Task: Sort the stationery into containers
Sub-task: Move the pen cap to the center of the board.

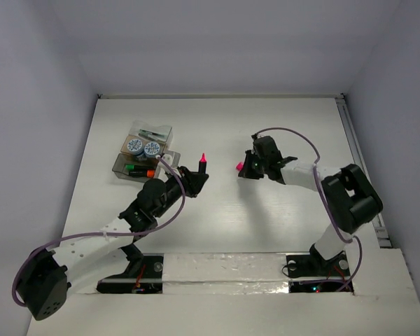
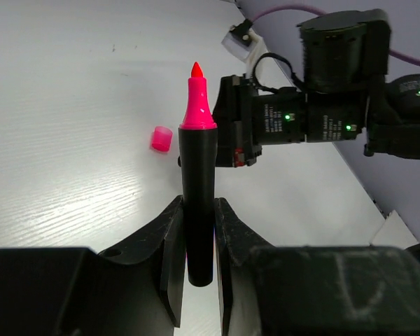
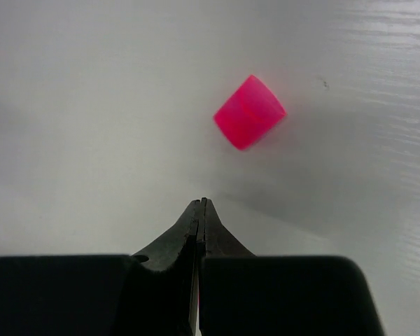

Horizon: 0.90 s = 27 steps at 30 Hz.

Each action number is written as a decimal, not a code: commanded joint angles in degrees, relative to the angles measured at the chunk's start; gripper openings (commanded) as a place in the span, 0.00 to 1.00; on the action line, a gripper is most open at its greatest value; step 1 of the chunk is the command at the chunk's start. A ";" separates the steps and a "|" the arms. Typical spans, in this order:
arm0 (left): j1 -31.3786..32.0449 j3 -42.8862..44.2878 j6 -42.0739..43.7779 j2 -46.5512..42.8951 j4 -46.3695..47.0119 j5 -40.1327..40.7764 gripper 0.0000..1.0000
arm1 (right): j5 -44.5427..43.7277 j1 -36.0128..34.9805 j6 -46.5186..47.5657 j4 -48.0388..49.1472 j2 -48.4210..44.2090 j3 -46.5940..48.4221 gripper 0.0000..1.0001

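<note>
- Marker with a bare pink tip is clamped low on its black barrel by the left tool, with the tip pointed away from the wrist. It is judged to be held this way so that the open end is offered for capping before it is sorted.
- The pink cap is seen lying alone on the white worktop, just ahead of the right tool. That tool's jaws are pressed together with nothing between them, so they would have to be parted before the cap could be picked up.
- The clear boxes are grouped at the far left of the worktop, beyond the left arm. Two blue-white discs are held in one box, markers with green and orange ends in the nearest, and thin pens in the farthest. The pink marker and its cap are therefore judged to be all that is left to sort.
- Only in the left wrist view is the grip on the barrel made plain, with the cap seen on the worktop beyond the marker and beside the right arm.
- Only in the right wrist view are the closed jaws shown clearly, along with the gap between their tips and the cap.
- Only in the overhead view are the boxes and their contents shown, with the two tools facing each other across open worktop.
</note>
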State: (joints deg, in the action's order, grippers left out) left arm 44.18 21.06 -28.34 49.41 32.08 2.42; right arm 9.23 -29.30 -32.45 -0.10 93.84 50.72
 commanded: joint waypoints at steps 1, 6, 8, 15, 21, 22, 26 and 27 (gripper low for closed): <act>-0.15 -1.63 1.53 -0.72 4.13 -1.18 0.00 | -3.08 0.03 2.30 -2.62 4.49 4.73 0.00; -0.15 -2.07 1.18 -0.45 4.93 -2.15 0.00 | -6.50 0.03 2.74 -4.46 9.16 8.51 0.00; -0.15 -2.25 1.44 -1.15 4.58 -2.15 0.00 | -9.22 0.03 3.09 -5.43 9.78 9.31 0.00; -0.15 -2.25 1.44 -1.33 4.58 -2.06 0.00 | -12.92 0.03 2.65 -5.61 12.24 10.36 0.00; -0.15 -2.16 1.53 -0.63 4.93 -2.06 0.00 | -16.17 0.03 3.79 -6.49 12.15 10.45 0.00; -0.15 -2.08 1.53 -0.45 5.01 -2.06 0.00 | -16.87 0.03 3.88 -6.84 12.24 10.97 0.00; -0.15 -2.07 1.53 0.07 5.19 -3.73 0.00 | -18.99 0.56 4.41 -7.46 12.77 11.86 0.00; -0.15 -2.07 1.44 0.25 5.19 -3.73 0.00 | -18.82 0.56 4.41 -6.59 12.77 11.95 0.00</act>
State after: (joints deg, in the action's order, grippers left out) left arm 44.18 19.09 -27.81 49.45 33.65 -0.08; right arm -6.11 -29.21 -29.50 -4.91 105.47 61.12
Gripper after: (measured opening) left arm 0.149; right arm 0.010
